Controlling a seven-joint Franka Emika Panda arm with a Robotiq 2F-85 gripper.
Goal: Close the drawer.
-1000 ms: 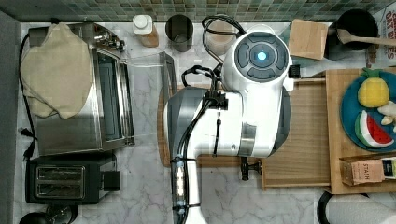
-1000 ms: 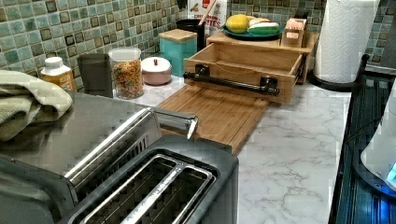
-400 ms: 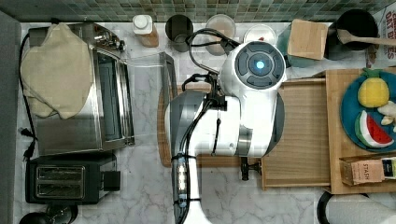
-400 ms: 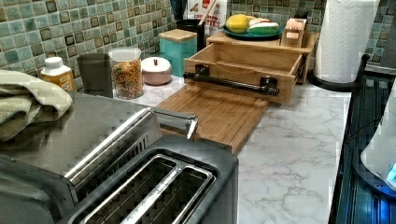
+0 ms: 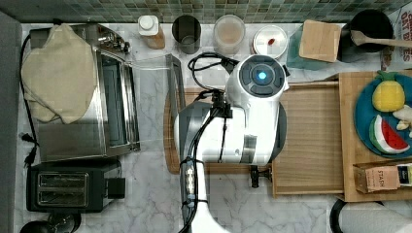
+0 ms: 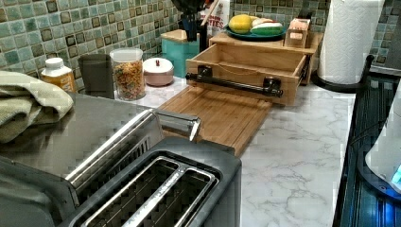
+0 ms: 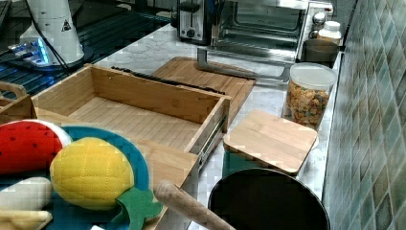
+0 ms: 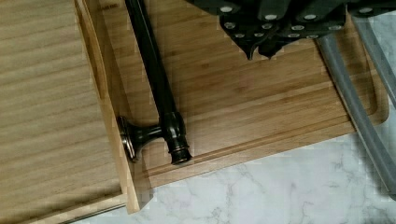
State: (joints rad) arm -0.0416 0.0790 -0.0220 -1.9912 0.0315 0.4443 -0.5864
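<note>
The drawer [image 6: 246, 64] stood pulled well out of its wooden stand [image 6: 279, 40], open and empty, its front hanging over the edge of the cutting board [image 6: 222, 113]. It looked stiff and fairly light, riding on metal side rails [image 7: 210, 136], so a level push should slide it home; a push off to one end might skew it. The best place to press was the flat front panel or the dark bar handle [image 8: 154, 79], near its middle. The gripper [image 8: 261, 42] hung above the cutting board, well higher than the handle and clear of it; whether its fingers were apart I could not tell
</note>
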